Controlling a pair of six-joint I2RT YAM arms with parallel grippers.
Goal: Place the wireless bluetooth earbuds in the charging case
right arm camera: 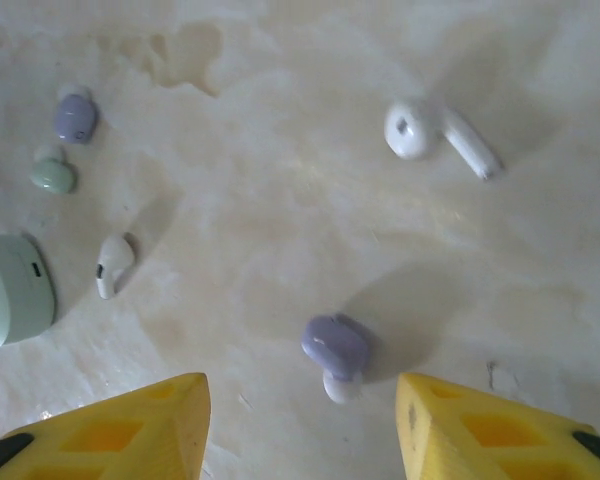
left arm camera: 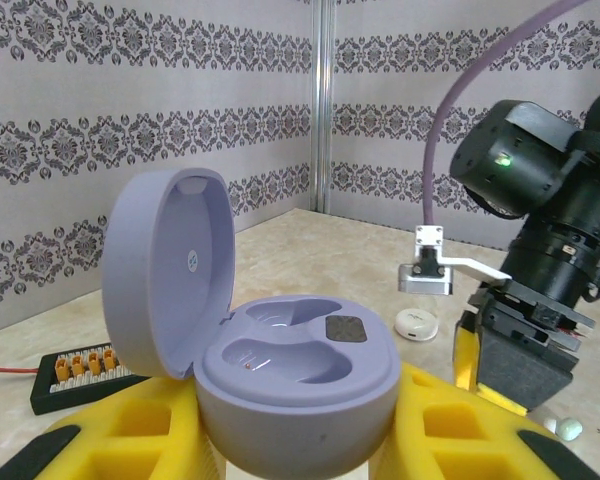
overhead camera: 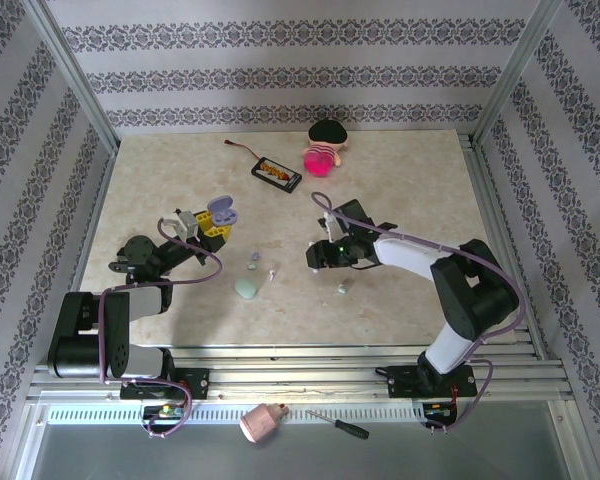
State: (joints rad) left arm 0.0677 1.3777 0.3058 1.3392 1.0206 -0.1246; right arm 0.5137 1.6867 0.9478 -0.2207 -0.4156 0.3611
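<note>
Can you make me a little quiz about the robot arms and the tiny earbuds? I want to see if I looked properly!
1. True or false: the lavender case in the left gripper has its lid up and both of its wells empty.
2. Pick one: what lies on the table just ahead of the right gripper, whose fingers stand apart?
A. an orange earbud
B. a lavender earbud
C. a black earbud
3. Count: in the right wrist view, how many white stemmed earbuds lie on the table?

Key: 1 true; 2 B; 3 two.
</note>
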